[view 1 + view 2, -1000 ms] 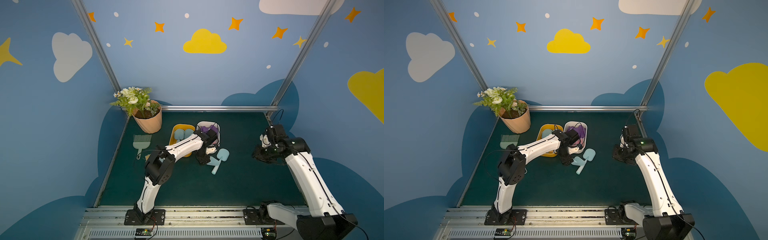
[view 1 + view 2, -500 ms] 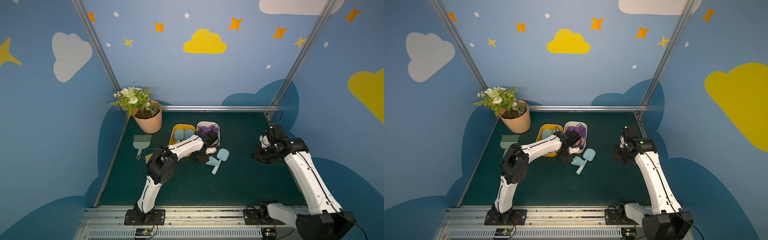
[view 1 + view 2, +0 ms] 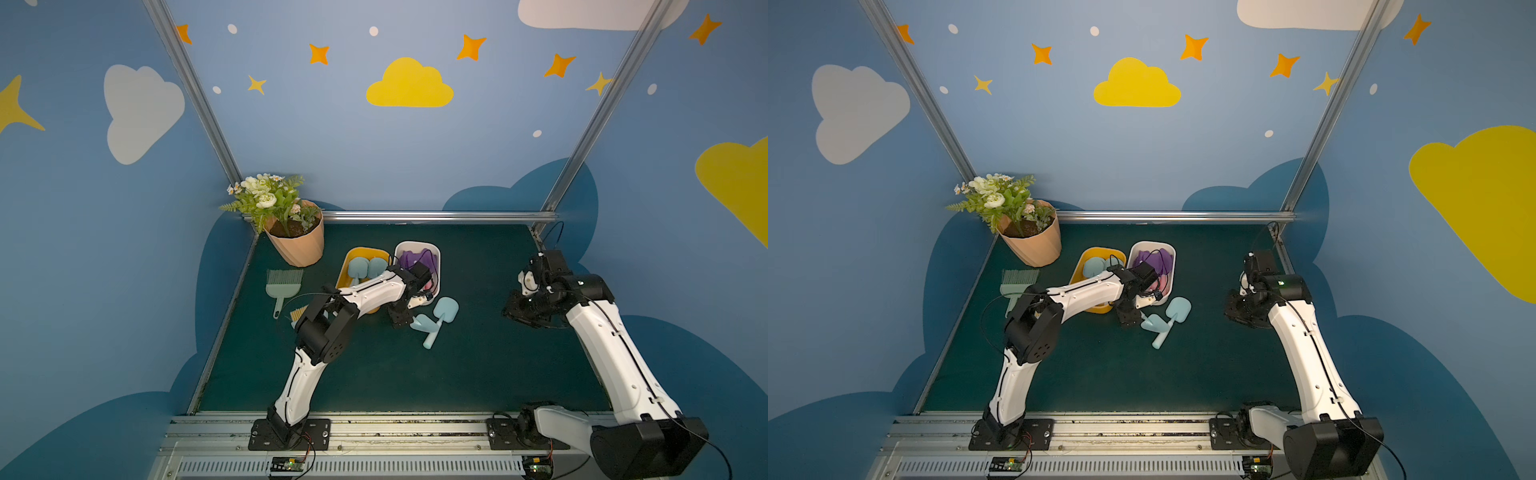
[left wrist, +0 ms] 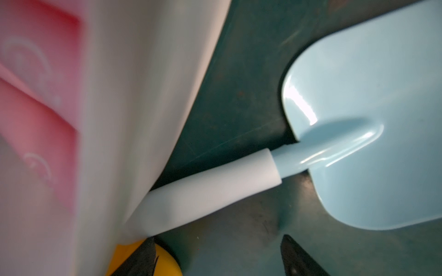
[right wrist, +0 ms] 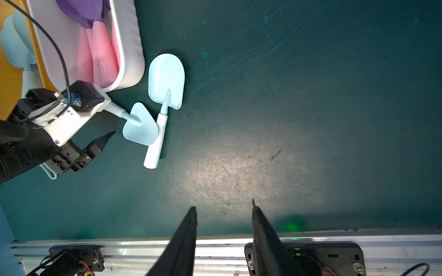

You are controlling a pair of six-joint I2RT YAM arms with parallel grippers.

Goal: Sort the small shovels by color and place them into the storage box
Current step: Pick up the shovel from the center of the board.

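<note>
Left hand [image 4: 218, 252] low over the bench [image 5: 287, 119], jaws apart, empty, just beside the pointed blue shovel [image 5: 140, 126]. Handle end against the white tub [image 5: 131, 43]; blade touching the handle of the round blue shovel [image 5: 167, 81]. Purple shovels [image 5: 79, 9] inside that tub, blue shovels [image 3: 361, 266] in the yellow tub [image 3: 345, 272]. Right hand [image 5: 222, 212] well apart, jaws parted, empty. Flowerpot [image 3: 297, 245] and brush [image 3: 284, 278] at the far left.

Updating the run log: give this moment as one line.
left gripper: open near a blue shovel's handle | right gripper: open, empty | mat: two blue shovels | white tub: purple shovels
</note>
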